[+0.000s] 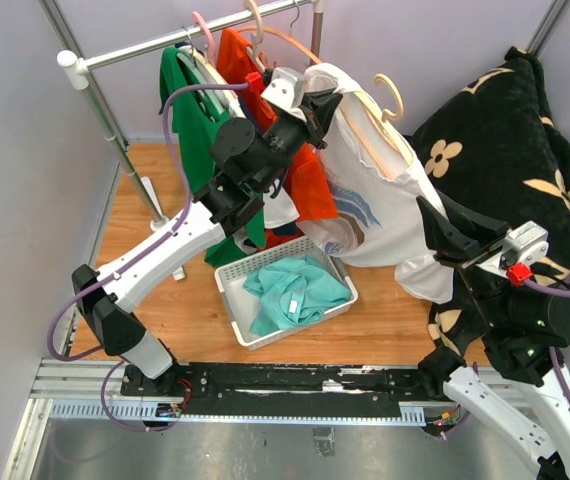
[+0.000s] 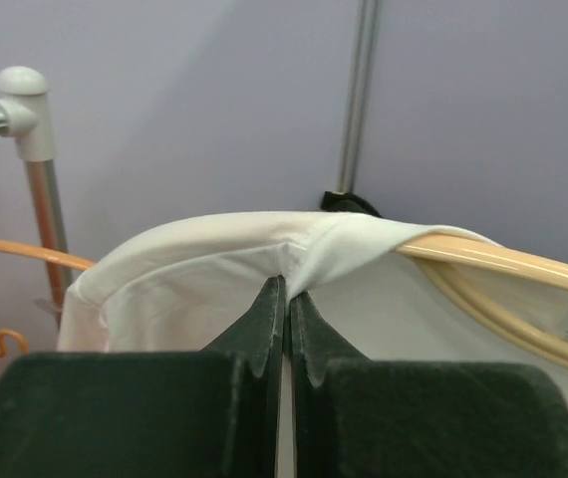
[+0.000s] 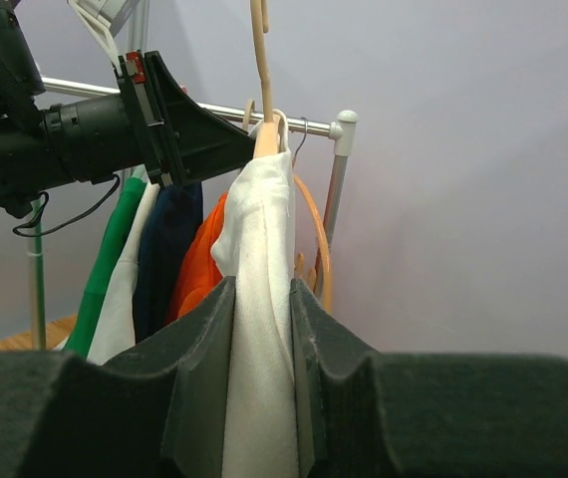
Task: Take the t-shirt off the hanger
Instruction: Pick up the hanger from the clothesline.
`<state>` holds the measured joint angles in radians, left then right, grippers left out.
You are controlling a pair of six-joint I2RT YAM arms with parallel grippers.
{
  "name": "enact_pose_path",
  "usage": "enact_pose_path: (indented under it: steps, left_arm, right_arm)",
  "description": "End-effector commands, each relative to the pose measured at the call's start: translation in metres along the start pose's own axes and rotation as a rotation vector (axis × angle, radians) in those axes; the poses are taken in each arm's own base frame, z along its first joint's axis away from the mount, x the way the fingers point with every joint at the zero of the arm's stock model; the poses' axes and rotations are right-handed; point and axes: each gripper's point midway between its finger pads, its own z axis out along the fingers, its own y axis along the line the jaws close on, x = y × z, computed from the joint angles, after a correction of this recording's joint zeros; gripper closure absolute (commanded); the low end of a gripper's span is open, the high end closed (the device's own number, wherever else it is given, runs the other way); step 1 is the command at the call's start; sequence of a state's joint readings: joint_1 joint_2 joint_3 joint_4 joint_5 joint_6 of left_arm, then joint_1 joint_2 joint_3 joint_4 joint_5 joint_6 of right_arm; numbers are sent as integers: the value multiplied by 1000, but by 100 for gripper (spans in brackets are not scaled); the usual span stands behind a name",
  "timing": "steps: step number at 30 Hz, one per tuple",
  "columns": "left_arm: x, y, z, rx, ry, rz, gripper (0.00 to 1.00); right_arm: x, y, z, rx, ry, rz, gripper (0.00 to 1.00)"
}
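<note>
A white t-shirt (image 1: 385, 200) with a blue print hangs on a pale wooden hanger (image 1: 380, 120), held off the rail and to its right. My left gripper (image 1: 330, 100) is at the shirt's top and is shut on a fold of the white t-shirt (image 2: 214, 259). In the left wrist view the gripper (image 2: 286, 284) pinches that fold right beside the hanger's arm (image 2: 503, 269). My right gripper (image 1: 427, 215) is shut on the shirt's lower side. In the right wrist view the gripper (image 3: 262, 299) clamps the t-shirt (image 3: 259, 219), which hangs below the hanger (image 3: 261, 90).
A clothes rail (image 1: 165, 40) at the back carries a green shirt (image 1: 190, 110), an orange shirt (image 1: 310, 185) and other hangers. A white basket (image 1: 227, 305) with a teal garment (image 1: 295, 290) sits on the wooden floor. A black floral blanket (image 1: 505, 150) fills the right.
</note>
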<state>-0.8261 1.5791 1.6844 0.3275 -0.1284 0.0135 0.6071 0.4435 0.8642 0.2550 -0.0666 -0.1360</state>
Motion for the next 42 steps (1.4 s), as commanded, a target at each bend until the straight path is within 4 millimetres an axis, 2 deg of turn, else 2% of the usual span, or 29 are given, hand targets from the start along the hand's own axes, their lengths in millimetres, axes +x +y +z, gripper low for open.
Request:
enact_pose_path:
  steps: [1,5,12,15,19,21,25,27,30,34,42]
  left_arm:
    - [-22,-20,-6,128,-56,1,99]
    - [-23,-44,-11,255,-18,-26,100]
    - [-11,-87,-30,424,79,-52,99]
    - [-9,-95,-38,447,94,-59,99]
    - [-5,-94,-40,442,114,-64,99]
    - [-4,-91,-40,425,120,-62,87]
    - [-12,-82,-41,375,95,-56,48]
    - [-22,-78,-44,360,57,-52,39]
    - [-37,-74,-50,350,-5,-39,33]
    - [-49,-72,-50,347,-63,-6,31]
    - [-42,-78,-37,377,-119,64,27]
  right_arm:
    - [-19,-6,2,32,-75,16,99]
    - [-10,-7,7,50,-66,26,99]
    - [4,-12,12,90,-48,40,99]
    - [8,-13,12,100,-40,41,99]
    - [12,-13,12,106,-32,42,99]
    - [13,-13,12,107,-31,44,99]
    - [13,-13,11,108,-27,43,99]
    - [13,-13,11,106,-25,44,99]
    - [15,-11,11,98,-19,48,99]
    - [17,-8,12,82,-17,58,99]
    - [17,-1,14,45,-13,68,99]
